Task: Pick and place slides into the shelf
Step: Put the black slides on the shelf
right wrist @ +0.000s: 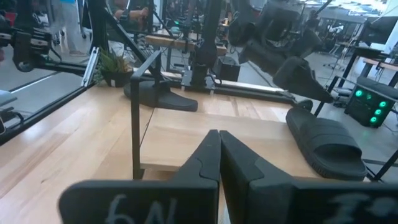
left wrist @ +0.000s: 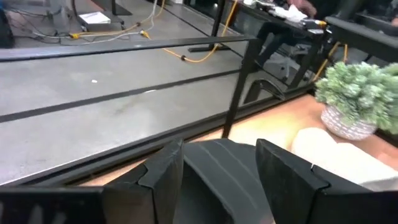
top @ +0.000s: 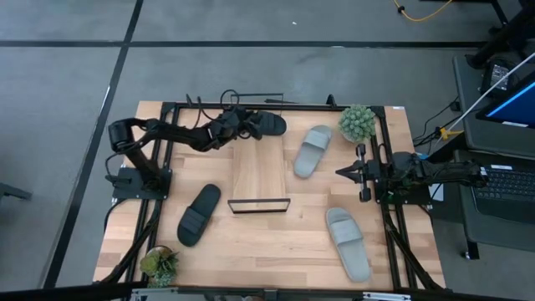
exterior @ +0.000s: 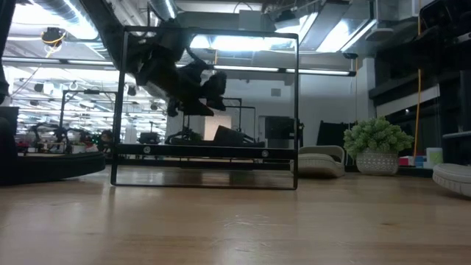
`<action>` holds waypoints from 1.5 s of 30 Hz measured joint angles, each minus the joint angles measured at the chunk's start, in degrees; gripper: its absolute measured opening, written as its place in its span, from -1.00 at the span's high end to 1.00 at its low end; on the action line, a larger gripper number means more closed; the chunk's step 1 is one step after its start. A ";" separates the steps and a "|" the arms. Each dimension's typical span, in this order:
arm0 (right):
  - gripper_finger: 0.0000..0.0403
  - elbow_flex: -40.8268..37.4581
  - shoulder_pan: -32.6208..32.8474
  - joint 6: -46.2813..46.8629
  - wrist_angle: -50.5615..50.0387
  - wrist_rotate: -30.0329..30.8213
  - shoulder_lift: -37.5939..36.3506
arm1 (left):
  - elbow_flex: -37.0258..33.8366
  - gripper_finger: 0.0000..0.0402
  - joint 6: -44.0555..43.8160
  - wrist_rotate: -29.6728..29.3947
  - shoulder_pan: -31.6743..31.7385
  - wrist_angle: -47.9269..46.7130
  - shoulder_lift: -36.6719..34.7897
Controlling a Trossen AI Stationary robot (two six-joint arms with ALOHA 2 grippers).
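A black slide lies strap up at the far end of the shelf, a long light-wood board with a thin black wire frame. My left gripper hangs open just above that slide's near end, and the slide shows below between the fingers. A second black slide lies on the table at the near left. One light grey slide lies right of the shelf, another at the near right. My right gripper waits shut at the table's right side.
A potted plant stands at the far right next to the grey slide, and another plant stands at the near left corner. The black table frame runs along the far edge, just behind the left gripper.
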 joint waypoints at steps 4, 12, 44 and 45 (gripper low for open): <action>0.97 0.00 0.00 0.00 1.57 0.00 0.00 | 0.00 0.05 4.37 3.02 -1.54 -0.64 -3.50; 0.97 0.00 0.00 0.00 3.80 0.00 0.00 | 0.02 0.05 18.83 10.54 -6.59 -3.19 -11.07; 0.98 15.67 1.57 3.05 3.68 -0.06 30.09 | 0.04 0.05 23.98 10.90 -22.59 -27.60 -25.14; 0.98 15.85 2.21 3.13 4.89 -0.07 31.43 | 0.04 0.05 23.98 10.88 -22.92 -27.78 -25.15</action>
